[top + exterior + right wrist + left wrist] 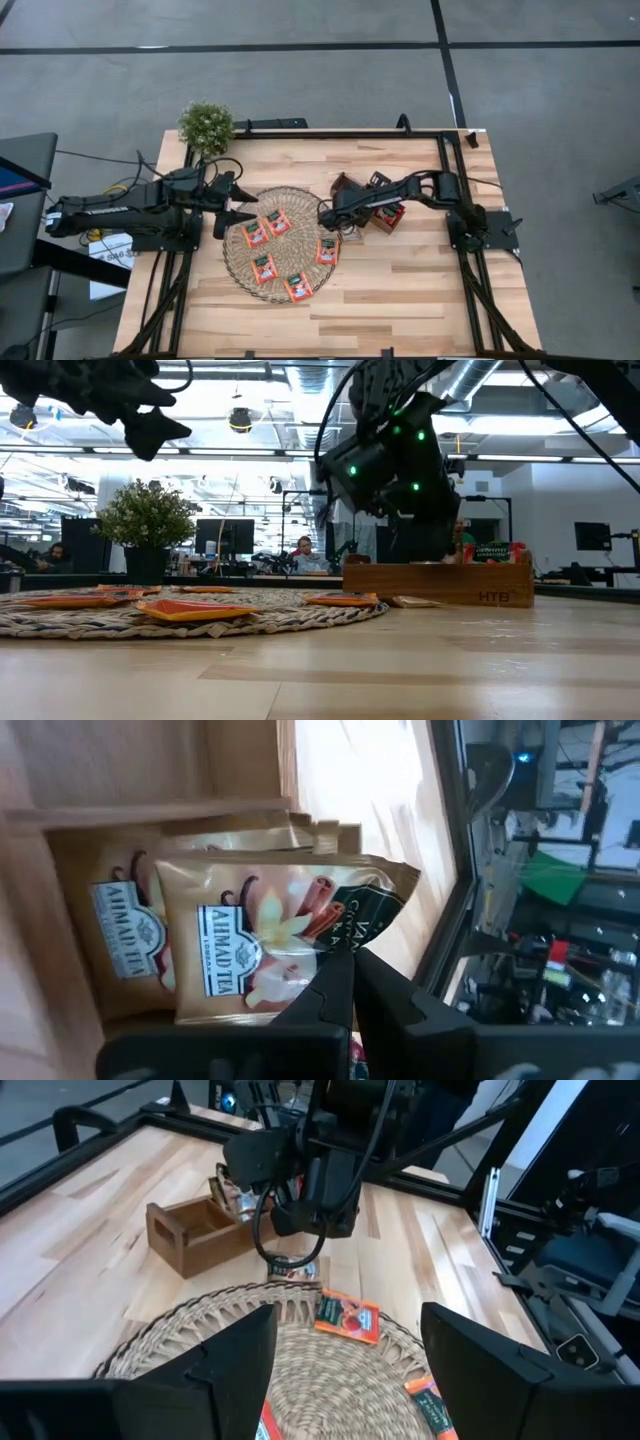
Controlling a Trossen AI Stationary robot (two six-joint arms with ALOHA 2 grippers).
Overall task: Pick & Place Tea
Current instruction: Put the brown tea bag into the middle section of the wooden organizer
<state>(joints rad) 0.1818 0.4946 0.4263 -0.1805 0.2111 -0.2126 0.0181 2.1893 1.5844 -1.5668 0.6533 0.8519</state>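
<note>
Several red-orange tea sachets [263,267] lie flat on the round wicker mat [232,262]. The wooden tray [440,582] stands off the mat's far right side with more sachets on edge in its compartments. My right gripper [328,213] is over the tray, shut on a pale-gold sachet with a dark green band [270,930]. My left gripper [240,205] hovers open above the mat's left part, touching nothing. One pale sachet [295,1267] lies flat on the table beside the mat's rim. My right gripper [347,965] pinches the pale-gold sachet between its two fingertips at one edge, by the dark green band [340,935]. The sachet stands flat-faced in front of the tray's other sachets. Whether it is lifted clear of the tray, I cannot tell.
A small potted plant [206,124] stands at the table's far left corner. Bare wood lies along the near edge and to the right of the mat [420,280]. A black frame rims the table [340,132]. People sit at desks in the room beyond [303,550].
</note>
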